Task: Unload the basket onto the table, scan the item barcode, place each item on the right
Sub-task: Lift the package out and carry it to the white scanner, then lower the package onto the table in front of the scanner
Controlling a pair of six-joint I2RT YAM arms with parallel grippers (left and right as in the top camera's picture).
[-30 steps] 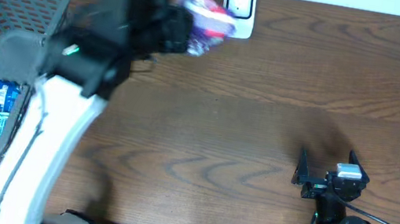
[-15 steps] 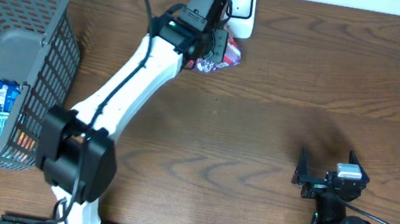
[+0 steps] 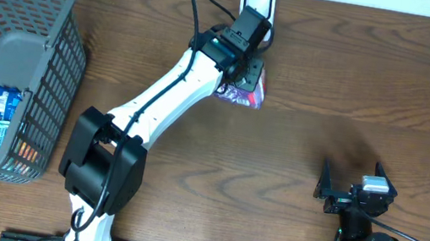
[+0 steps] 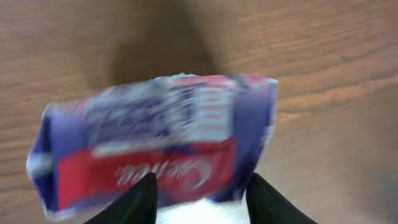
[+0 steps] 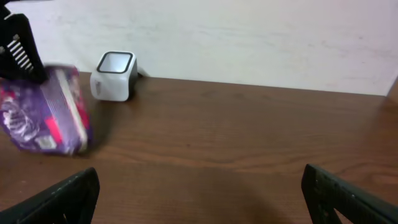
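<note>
The item is a purple and red snack packet (image 3: 242, 93) in the air above the table just in front of the white scanner box (image 3: 257, 7). My left gripper (image 3: 249, 74) hangs over it. In the left wrist view the packet (image 4: 155, 137) is blurred, and its white edge shows between the parted jaws of the left gripper (image 4: 202, 182). From the right wrist, the packet (image 5: 43, 115) is in the air at the left gripper's fingers, left of the scanner (image 5: 114, 76). My right gripper (image 3: 351, 172) rests open near the front right, with nothing between its jaws (image 5: 200, 171).
A grey mesh basket (image 3: 68, 47) stands at the left edge with blue and white packets (image 3: 1, 110) inside. A white wall runs behind the scanner. Bare wood lies between the two arms.
My left arm swung right and down from beside the scanner, bringing the packet above the table in front of it. Its jaws have parted. The right arm has not moved.
</note>
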